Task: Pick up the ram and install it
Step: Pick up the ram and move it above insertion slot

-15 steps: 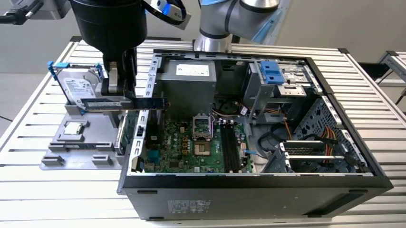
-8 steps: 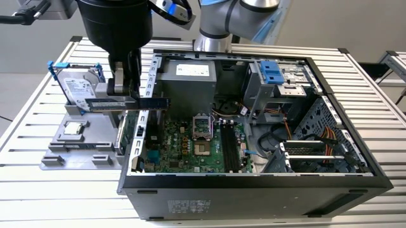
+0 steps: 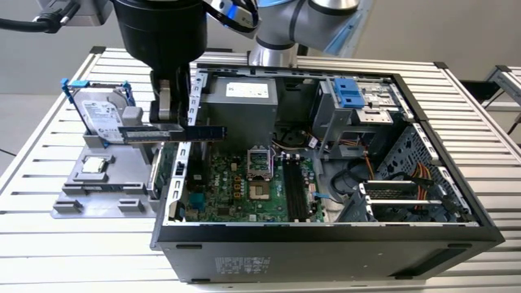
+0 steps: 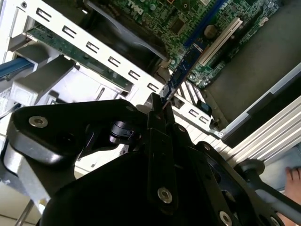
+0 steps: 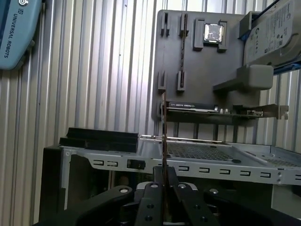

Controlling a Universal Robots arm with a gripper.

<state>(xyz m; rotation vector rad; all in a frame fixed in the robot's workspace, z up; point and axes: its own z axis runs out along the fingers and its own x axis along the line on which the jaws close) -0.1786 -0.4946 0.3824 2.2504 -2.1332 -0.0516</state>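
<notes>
Pickup done | your black gripper (image 3: 168,124) clamps the long dark ram stick (image 3: 207,131) above the open black computer case (image 3: 326,244) | installation pending.

Slatted table (image 3: 49,268) with computer case (image 3: 326,256) and grey tray (image 3: 89,204)

A big black metal computer box (image 3: 326,253) lies open on the silver ribbed worktop (image 3: 49,262). Inside it are a flat green board (image 3: 244,195) and a grey metal power box (image 3: 236,113). Beside it, at the exterior view's left, a grey plastic holder (image 3: 69,206) carries a small square silver chip (image 3: 95,163) and an upright grey hard drive (image 3: 102,119).
</notes>
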